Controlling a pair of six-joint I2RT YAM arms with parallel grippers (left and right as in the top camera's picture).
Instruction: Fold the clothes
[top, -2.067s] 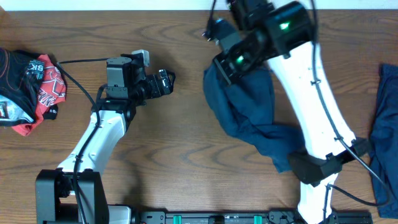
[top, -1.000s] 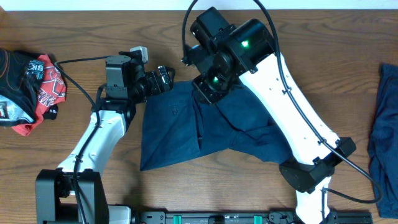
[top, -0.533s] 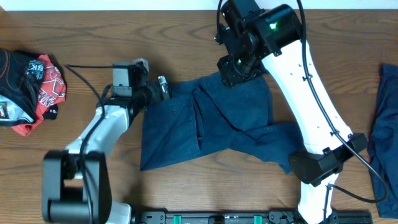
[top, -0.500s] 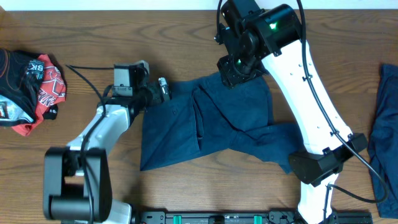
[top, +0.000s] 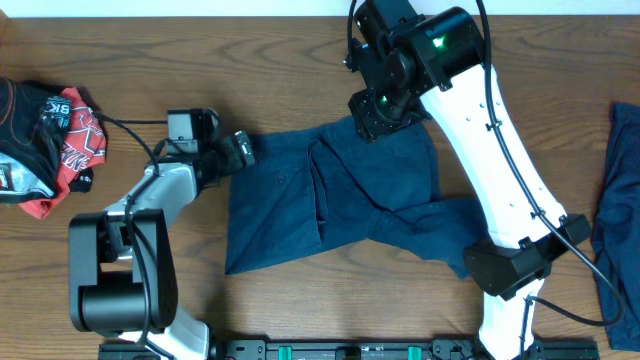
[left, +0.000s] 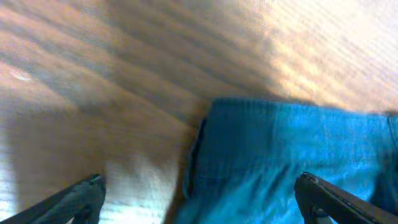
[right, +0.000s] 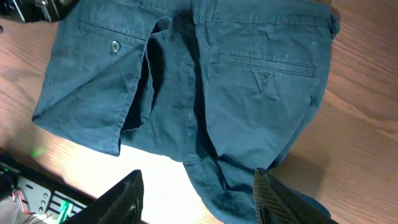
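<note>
One of the clothes, a dark navy garment (top: 290, 215) with back pockets, lies spread and wrinkled in the middle of the table. Its right part runs under my right arm. In the right wrist view the garment (right: 249, 93) lies flat well below my right gripper (right: 199, 177), which is open with nothing between its fingers. In the overhead view the right gripper (top: 368, 120) hovers over the garment's top edge. My left gripper (top: 243, 150) sits at the garment's upper-left corner. In the left wrist view the left gripper (left: 200, 180) is wide open, straddling the cloth's hemmed corner (left: 286, 149).
A red, black and white garment (top: 50, 140) is bunched at the far left. Another navy cloth (top: 615, 215) hangs at the right edge. My right arm's white link (top: 510, 190) crosses above the garment. A black rail (top: 350, 350) runs along the front edge.
The right gripper let go of the garment, opened and moved back to the right. The garment now lies spread. The left gripper swung slightly left to the cloth's corner.
</note>
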